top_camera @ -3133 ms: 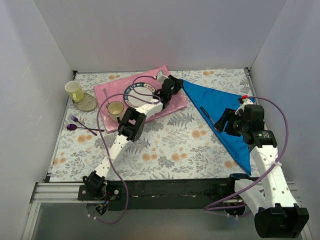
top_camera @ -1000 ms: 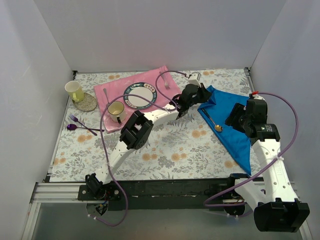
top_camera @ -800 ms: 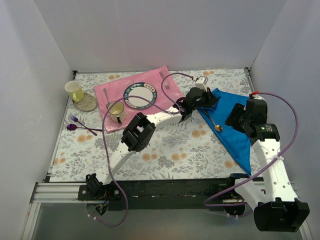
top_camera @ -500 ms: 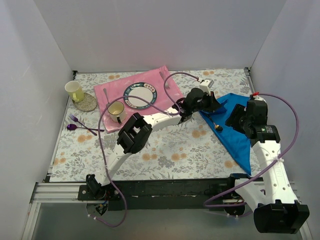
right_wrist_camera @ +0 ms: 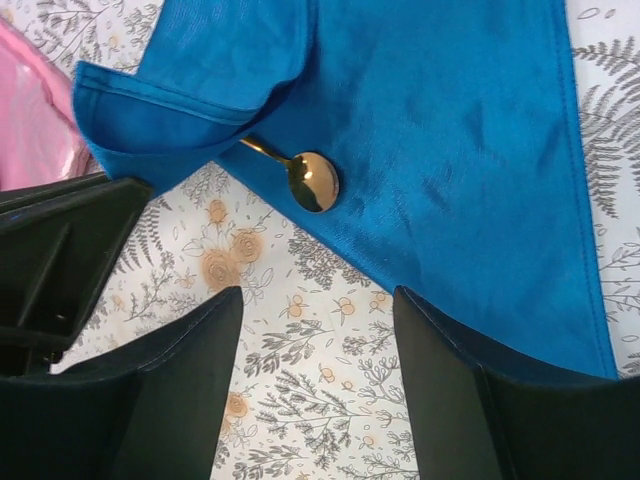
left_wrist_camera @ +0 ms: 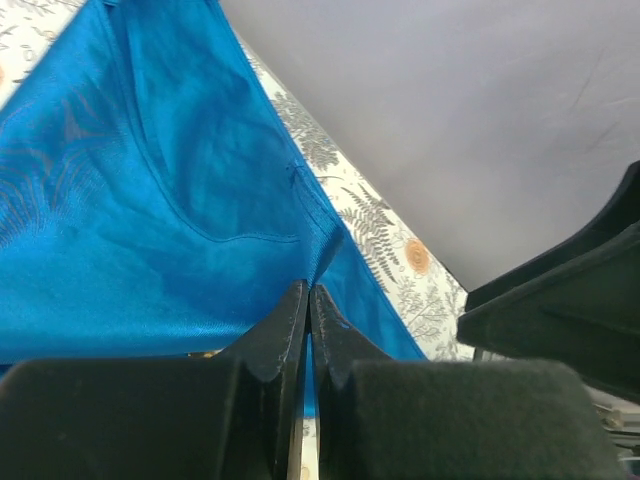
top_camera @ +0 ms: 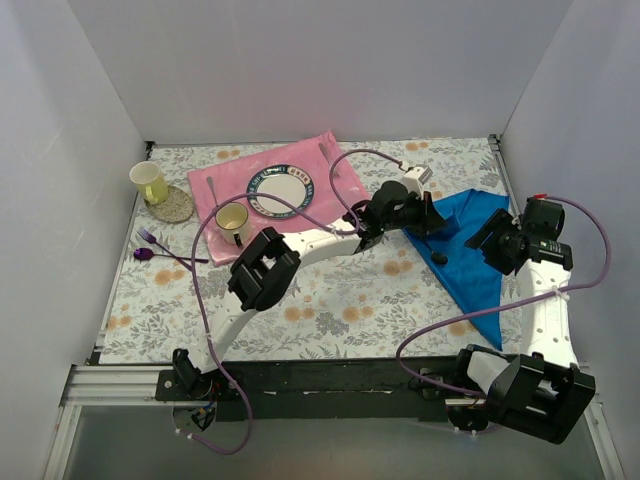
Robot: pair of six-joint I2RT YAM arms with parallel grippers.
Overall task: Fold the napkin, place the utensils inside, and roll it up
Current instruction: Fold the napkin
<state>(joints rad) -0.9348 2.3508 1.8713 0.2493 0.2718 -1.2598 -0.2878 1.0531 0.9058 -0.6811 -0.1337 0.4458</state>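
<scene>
The blue napkin (top_camera: 472, 262) lies at the right of the table, its left corner lifted and folded over toward the right. My left gripper (top_camera: 432, 217) is shut on that napkin edge (left_wrist_camera: 318, 258), and cloth shows between its fingertips (left_wrist_camera: 296, 300). The gold spoon (right_wrist_camera: 314, 181) rests on the napkin (right_wrist_camera: 450, 150). Its handle runs under the folded flap (right_wrist_camera: 190, 90), and only its bowl (top_camera: 440, 258) shows from above. My right gripper (top_camera: 494, 240) hovers open over the napkin's right side. In its wrist view the right gripper (right_wrist_camera: 318, 300) holds nothing and has the bare tablecloth between its fingers.
A pink mat (top_camera: 345, 190) at the back holds a plate (top_camera: 281, 188), a mug (top_camera: 231, 217) and silver cutlery (top_camera: 326, 156). A yellow cup (top_camera: 149, 181) stands on a coaster at far left. Purple fork and spoon (top_camera: 155, 247) lie near the left edge. White walls enclose the table.
My left gripper has carried the napkin's corner rightward, folding it over the spoon's handle. The right arm has swung back toward the right wall.
</scene>
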